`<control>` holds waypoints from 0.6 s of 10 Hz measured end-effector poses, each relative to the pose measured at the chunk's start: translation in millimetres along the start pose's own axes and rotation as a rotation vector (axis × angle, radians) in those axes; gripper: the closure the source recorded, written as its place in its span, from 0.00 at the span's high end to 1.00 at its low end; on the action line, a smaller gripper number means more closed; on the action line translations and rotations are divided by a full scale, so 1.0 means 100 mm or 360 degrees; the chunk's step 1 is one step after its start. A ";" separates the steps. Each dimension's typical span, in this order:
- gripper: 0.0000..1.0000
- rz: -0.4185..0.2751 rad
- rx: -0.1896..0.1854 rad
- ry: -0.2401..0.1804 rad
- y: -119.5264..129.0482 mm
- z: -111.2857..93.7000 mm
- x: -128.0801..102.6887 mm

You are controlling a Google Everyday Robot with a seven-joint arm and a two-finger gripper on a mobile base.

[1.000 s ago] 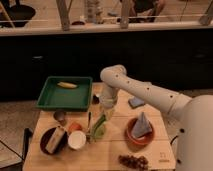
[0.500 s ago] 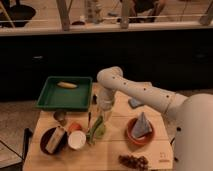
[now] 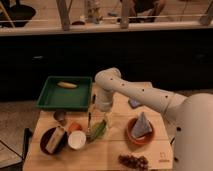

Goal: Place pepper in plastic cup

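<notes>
The green pepper [image 3: 100,127] lies slanted at the pale yellow-green plastic cup [image 3: 96,134] in the middle of the wooden table; I cannot tell whether it sits inside the cup or leans on it. My gripper [image 3: 94,112] hangs from the white arm just above and slightly behind the cup, close to the pepper's upper end. Whether it touches the pepper does not show.
A green tray [image 3: 52,102] with a yellow oblong item [image 3: 66,85] stands at the back left. A small grey metal cup [image 3: 60,117], a white round cup [image 3: 76,140] and a dark bowl [image 3: 50,142] stand left of the plastic cup. An orange bowl [image 3: 131,139] stands to the right, and a dark cluster [image 3: 132,161] lies at the front.
The arm's wrist has shifted a little over the plastic cup. The pepper sits slightly lower at the cup than one second ago.
</notes>
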 end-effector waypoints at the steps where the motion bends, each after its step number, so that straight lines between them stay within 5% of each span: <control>1: 0.80 -0.0001 0.0000 0.0000 0.00 0.00 -0.01; 6: 0.80 -0.0008 -0.0009 0.0000 0.03 -0.02 -0.02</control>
